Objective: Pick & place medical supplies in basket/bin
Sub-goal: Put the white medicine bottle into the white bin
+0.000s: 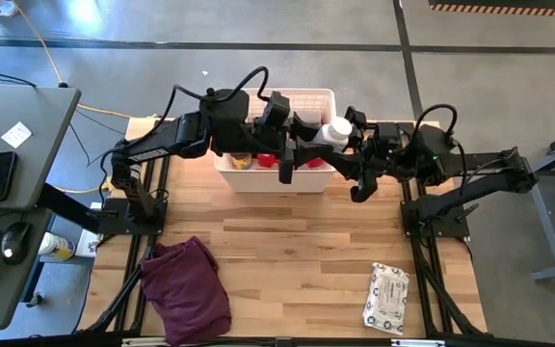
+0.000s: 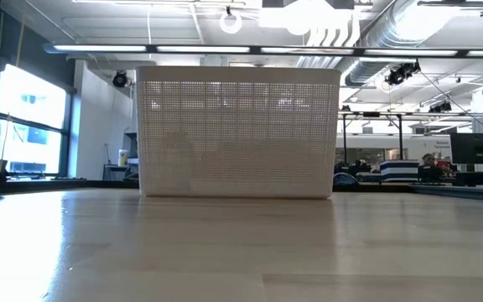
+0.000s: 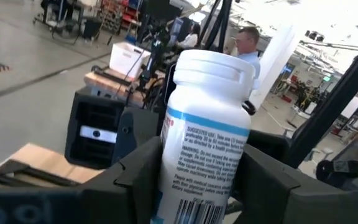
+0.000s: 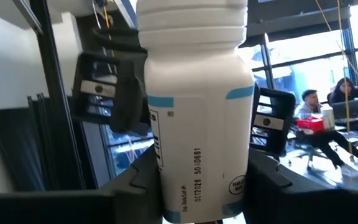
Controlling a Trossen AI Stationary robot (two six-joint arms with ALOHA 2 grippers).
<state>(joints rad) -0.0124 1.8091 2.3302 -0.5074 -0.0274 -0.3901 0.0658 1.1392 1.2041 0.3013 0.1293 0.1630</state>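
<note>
A white bottle (image 1: 335, 132) with a blue-banded label is held in the air above the right-hand end of the white basket (image 1: 302, 180), between the two arms. Both grippers meet at it: the left gripper (image 1: 308, 135) reaches in from the basket's left side, the right gripper (image 1: 353, 130) from the basket's right. In the left wrist view the bottle (image 3: 207, 149) sits between that arm's dark fingers (image 3: 135, 171), which are opening to release it. In the right wrist view the bottle (image 4: 199, 118) likewise fills the gap between that arm's fingers (image 4: 145, 177), which press on its body — grasped. Its long axis runs upright in each wrist view, cap end at the top. Inside the basket, red and yellow items show below the arms. A wipes pack (image 1: 386, 297) lies near the front of the table, well apart from the basket; a purple cloth (image 1: 189, 287) lies at the front left.
</note>
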